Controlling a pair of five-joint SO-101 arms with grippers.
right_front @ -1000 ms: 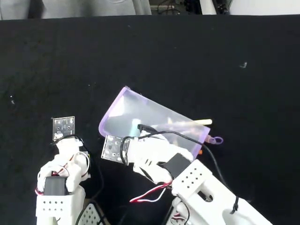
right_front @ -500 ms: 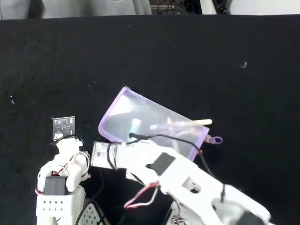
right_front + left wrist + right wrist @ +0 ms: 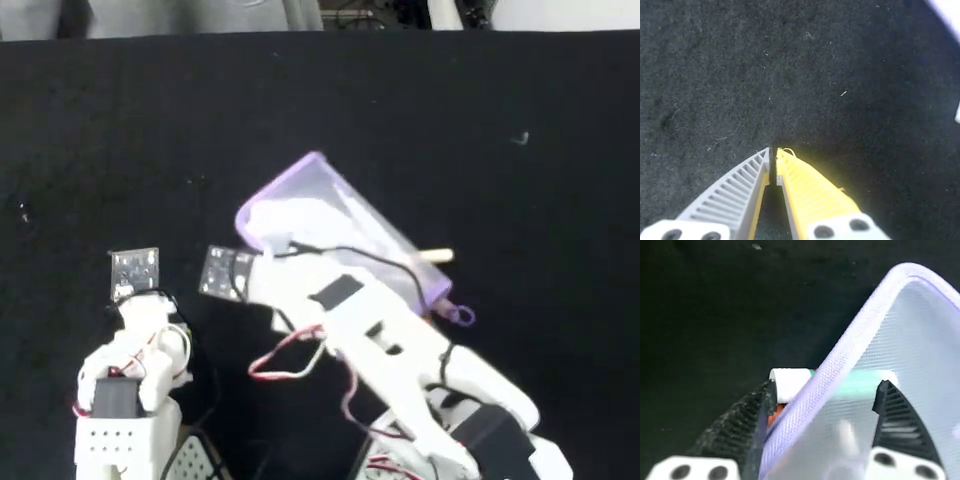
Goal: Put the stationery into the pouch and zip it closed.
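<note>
The clear pouch [image 3: 340,215] with purple trim lies mid-table, its near-left end tipped up. A pale stick [image 3: 436,256] pokes out of its right end, near the purple zipper pull [image 3: 459,314]. My right gripper [image 3: 272,243] is at the pouch's near-left end. In the right wrist view it [image 3: 826,386] is open, its fingers wide apart astride the pouch [image 3: 900,340] edge. A white-and-green pen [image 3: 790,382] lies across the gap. My left gripper [image 3: 774,150] is shut and empty, low over the bare cloth at the near left [image 3: 133,300].
The black cloth [image 3: 520,180] covers the whole table, with free room at the far side and at the right. The right arm's body [image 3: 400,340] and its cables lie across the near middle.
The right arm swung forward and pushed the pouch's near-left end away and up, so the pouch turned and shifted toward the far side. The left arm kept still.
</note>
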